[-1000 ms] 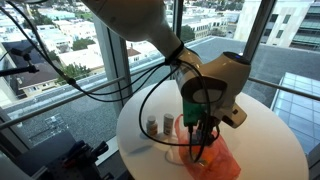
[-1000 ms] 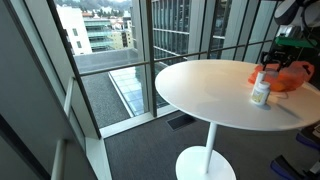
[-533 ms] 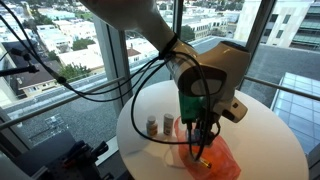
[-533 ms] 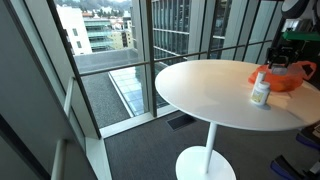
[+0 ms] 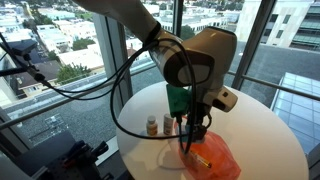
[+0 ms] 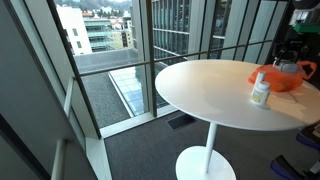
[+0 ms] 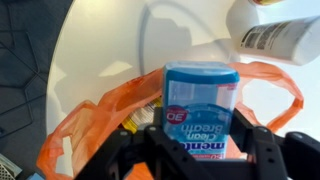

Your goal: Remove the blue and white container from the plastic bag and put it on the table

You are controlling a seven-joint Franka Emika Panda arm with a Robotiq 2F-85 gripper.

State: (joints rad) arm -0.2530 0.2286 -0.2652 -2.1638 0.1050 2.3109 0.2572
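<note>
Round white table (image 6: pixel 200 90) beside tall windows (image 6: pixel 178 30); jaws clasp the blue-and-white container (image 7: pixel 200 105) over the orange bag (image 7: pixel 90 125).

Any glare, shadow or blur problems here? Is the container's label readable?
Wrist view: the blue and white container is fairly sharp, its label readable though upside down; hard shadows cross the bright table; the claw is dark. Both exterior views: strong window daylight; in an exterior view the plastic bag sits small near the frame edge.
</note>
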